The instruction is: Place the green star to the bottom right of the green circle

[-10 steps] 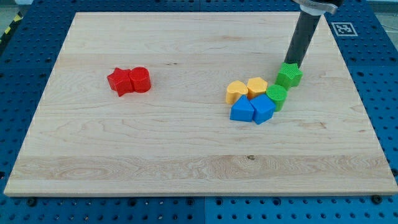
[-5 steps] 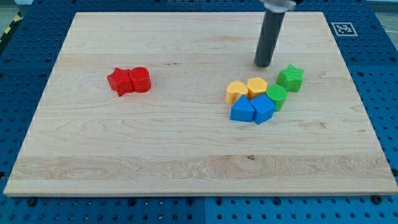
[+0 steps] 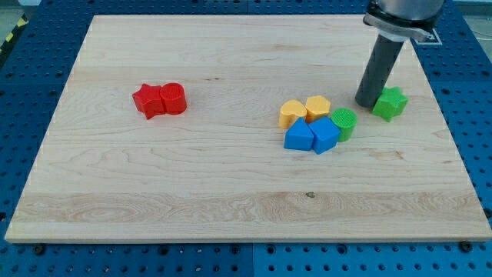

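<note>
Camera view, the only one: a wooden board (image 3: 231, 192) lies on a blue pegboard surface (image 3: 477, 115). My tip (image 3: 366, 103) sits near the board's right edge, in its upper half, touching or just beside the green star's (image 3: 390, 102) left side. The rod (image 3: 379, 69) rises straight up from the tip. There is no hand to open or close here; the rod grips nothing and can only push.

The green star now stands apart from the cluster, to the right of and slightly above the green circle (image 3: 344, 121). The circle is the rightmost piece of a tight group near the board's middle right: an orange block (image 3: 291, 112) and a yellow block (image 3: 317, 107) at the top, two blue blocks (image 3: 299, 136) and (image 3: 325, 134) below them, with the circle touching the right-hand blue block. Well apart, toward the left edge, a red star (image 3: 148, 101) and a red cylinder (image 3: 174, 98) sit touching each other.

With the tip on the star's left, a push would send it further right, which I judge clears it away from the circle before any downward move. The star lies too high for bottom right; I judge the tip must go round to its top side and push it down toward the bottom edge. Plenty of bare board lies below the star, so that path looks free.
</note>
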